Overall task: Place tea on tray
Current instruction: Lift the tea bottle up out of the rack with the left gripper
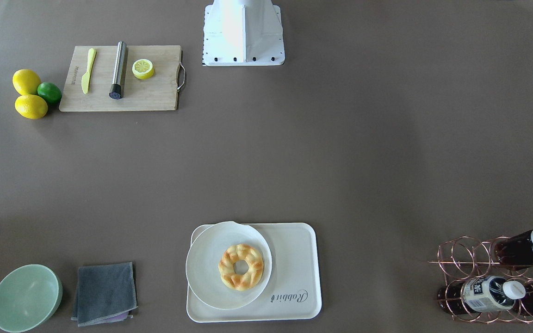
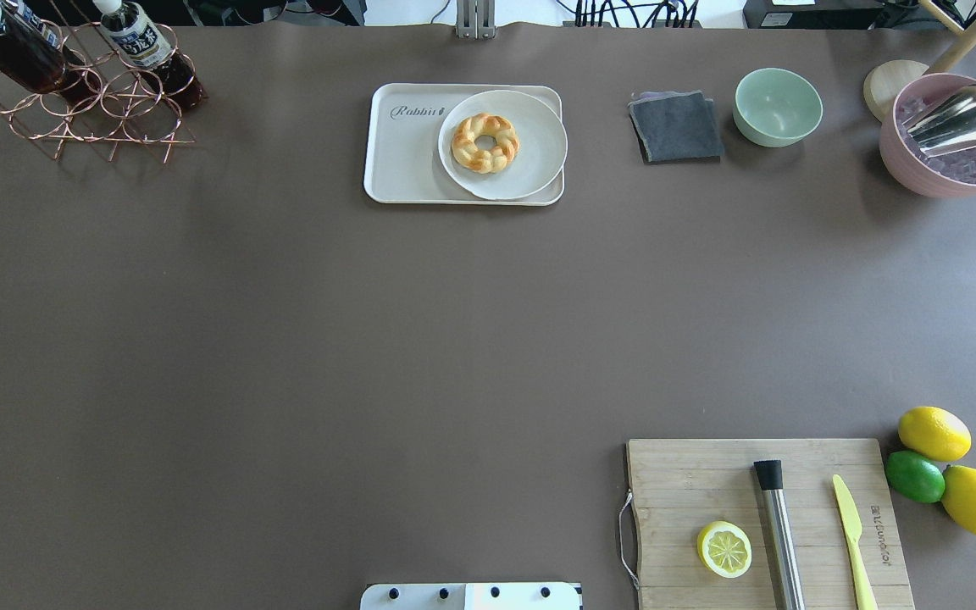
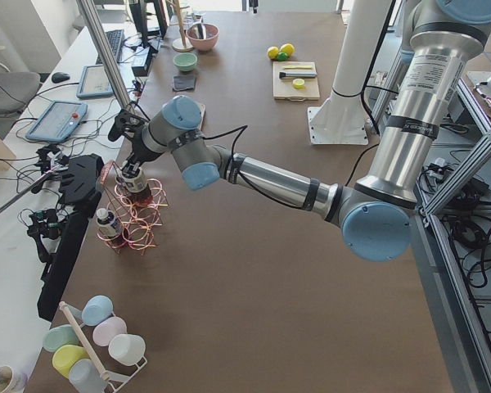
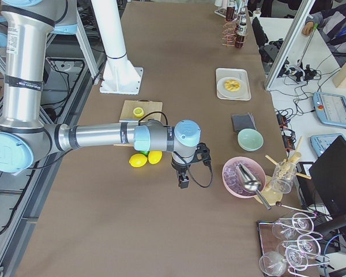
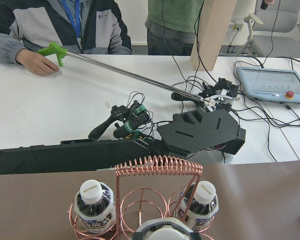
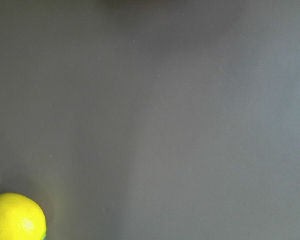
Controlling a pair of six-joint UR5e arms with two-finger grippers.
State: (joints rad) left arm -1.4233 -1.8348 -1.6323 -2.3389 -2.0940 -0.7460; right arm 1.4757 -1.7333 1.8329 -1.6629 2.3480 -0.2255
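Several tea bottles lie in a copper wire rack [image 1: 479, 263] at the table's corner; one [image 1: 493, 293] shows its white cap, and another [image 2: 145, 47] shows in the overhead view. The left wrist view looks over two caps [image 5: 95, 200] and a third bottle top [image 5: 162, 232] right below the camera. The cream tray [image 1: 294, 259] with "Rabbit" lettering also shows in the overhead view [image 2: 407, 161]. My left gripper [image 3: 133, 173] hangs over the rack; I cannot tell if it is open. My right gripper [image 4: 184, 183] hovers beyond the lemons; I cannot tell its state.
A white plate [image 1: 211, 277] with a braided donut [image 1: 241, 267] covers half the tray. A grey cloth [image 1: 104, 292], green bowl [image 1: 26, 298], pink ice bowl [image 2: 954, 135], cutting board [image 2: 768, 521] with knife, muddler and lemon half, and lemons and a lime [image 2: 933, 466] stand around.
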